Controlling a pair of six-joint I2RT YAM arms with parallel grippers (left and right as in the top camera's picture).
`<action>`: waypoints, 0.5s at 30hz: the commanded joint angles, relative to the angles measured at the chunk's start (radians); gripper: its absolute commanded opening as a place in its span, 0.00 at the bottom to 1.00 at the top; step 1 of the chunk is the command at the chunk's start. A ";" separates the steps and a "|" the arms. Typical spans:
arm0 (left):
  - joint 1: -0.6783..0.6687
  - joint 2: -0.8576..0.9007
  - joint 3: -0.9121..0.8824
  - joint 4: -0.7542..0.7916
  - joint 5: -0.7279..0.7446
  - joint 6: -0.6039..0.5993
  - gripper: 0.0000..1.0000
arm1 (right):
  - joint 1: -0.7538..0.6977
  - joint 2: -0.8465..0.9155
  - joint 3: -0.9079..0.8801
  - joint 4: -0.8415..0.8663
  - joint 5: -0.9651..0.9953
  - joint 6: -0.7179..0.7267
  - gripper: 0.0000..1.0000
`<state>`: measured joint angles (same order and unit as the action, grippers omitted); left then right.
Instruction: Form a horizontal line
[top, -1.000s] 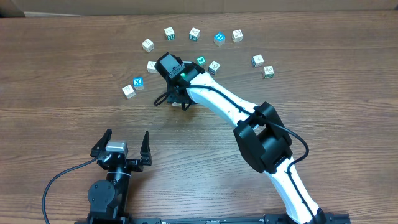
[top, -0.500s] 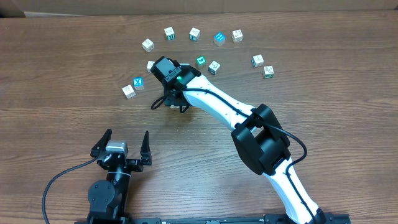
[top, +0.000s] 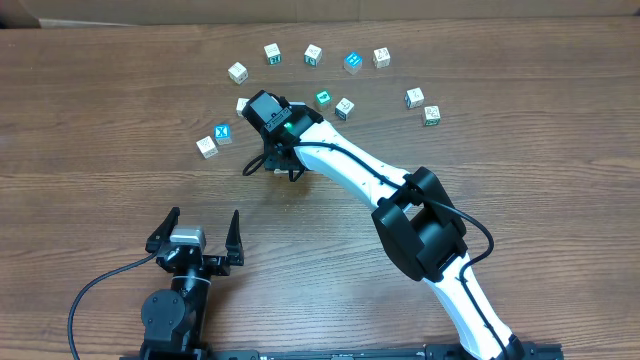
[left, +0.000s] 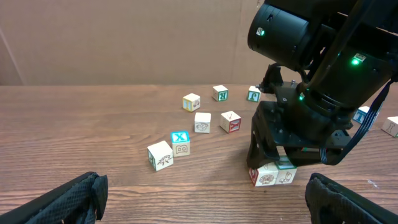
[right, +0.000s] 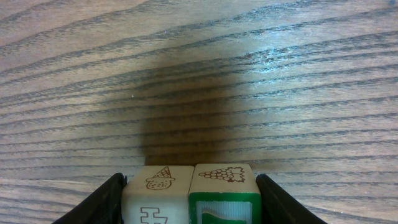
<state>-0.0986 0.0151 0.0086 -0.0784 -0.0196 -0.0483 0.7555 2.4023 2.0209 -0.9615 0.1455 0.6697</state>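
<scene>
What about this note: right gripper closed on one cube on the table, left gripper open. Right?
No: the right gripper is closed on two, a pale cube and a green cube side by side, per the right wrist view. The left gripper is open, as stated.

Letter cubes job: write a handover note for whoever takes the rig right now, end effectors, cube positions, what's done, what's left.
Left end effector: open, empty, raised at the near side of the table.
Right end effector: shut on the row of cubes, two seen side by side, ice-cream face beside green-edged grapes face.
Done: row started; more cubes in it may be hidden under the right arm.
Left: about a dozen loose cubes lie scattered beyond; likely add them to the line.
</scene>
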 joint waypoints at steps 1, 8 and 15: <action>-0.006 -0.009 -0.004 0.003 -0.006 0.019 1.00 | 0.007 -0.004 -0.006 -0.008 -0.017 0.013 0.48; -0.006 -0.009 -0.004 0.003 -0.006 0.019 0.99 | 0.008 -0.004 -0.006 -0.013 -0.016 0.012 0.52; -0.006 -0.009 -0.004 0.003 -0.006 0.019 1.00 | 0.008 -0.004 -0.006 -0.012 -0.016 0.012 0.65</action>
<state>-0.0986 0.0151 0.0086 -0.0784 -0.0196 -0.0483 0.7551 2.4023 2.0209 -0.9714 0.1398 0.6762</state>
